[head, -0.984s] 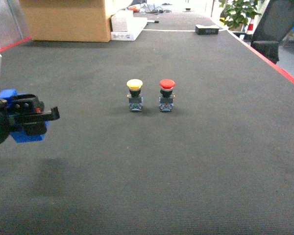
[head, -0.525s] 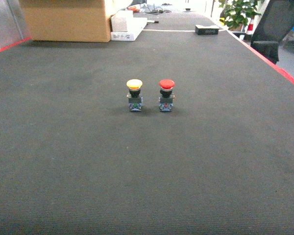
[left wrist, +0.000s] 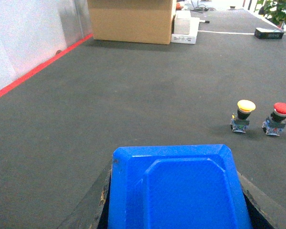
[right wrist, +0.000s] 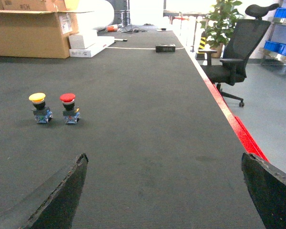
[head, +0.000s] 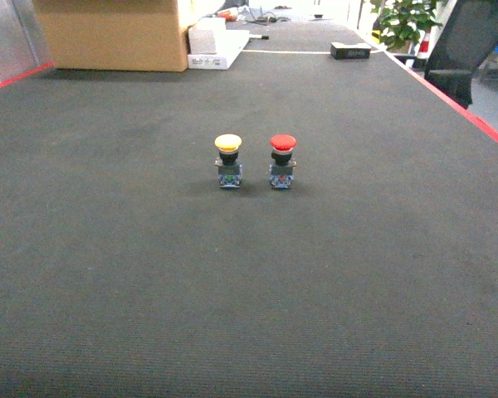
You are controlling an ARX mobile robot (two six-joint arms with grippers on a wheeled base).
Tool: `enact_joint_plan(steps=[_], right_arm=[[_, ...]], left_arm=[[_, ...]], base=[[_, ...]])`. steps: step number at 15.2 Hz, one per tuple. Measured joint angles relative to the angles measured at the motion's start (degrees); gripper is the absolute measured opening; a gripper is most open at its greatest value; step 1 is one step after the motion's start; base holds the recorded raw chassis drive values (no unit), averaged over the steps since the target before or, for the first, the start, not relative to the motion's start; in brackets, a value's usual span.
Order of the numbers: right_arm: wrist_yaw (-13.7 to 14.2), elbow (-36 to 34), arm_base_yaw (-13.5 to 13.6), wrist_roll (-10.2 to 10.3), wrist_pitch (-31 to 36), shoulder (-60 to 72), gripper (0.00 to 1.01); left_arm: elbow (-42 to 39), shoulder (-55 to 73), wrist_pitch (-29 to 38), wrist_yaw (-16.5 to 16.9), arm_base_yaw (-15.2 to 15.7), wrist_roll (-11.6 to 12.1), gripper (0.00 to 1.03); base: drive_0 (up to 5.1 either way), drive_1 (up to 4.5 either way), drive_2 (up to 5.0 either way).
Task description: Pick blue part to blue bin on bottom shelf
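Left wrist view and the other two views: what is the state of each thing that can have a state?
Blue part: held between the left gripper's fingers.
Left gripper: shut on the blue part.
Right gripper: open, holding nothing.
Yellow button: standing upright, no gripper near it.
Red button: standing upright beside the yellow button, not touching it.

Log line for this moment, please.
left gripper: shut on blue part | right gripper: open, empty | yellow and red push buttons: on table
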Motion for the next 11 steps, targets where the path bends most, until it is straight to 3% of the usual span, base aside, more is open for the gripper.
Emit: enact_joint_plan(steps=[11], right_arm=[[0.0, 0.0, 0.0, 0.0, -0.04, 0.0, 0.98]], left_arm=[[0.0, 0.09, 0.02, 0.0, 0.0, 0.0, 0.44]], base=[[0.0, 0.0, 0.0]])
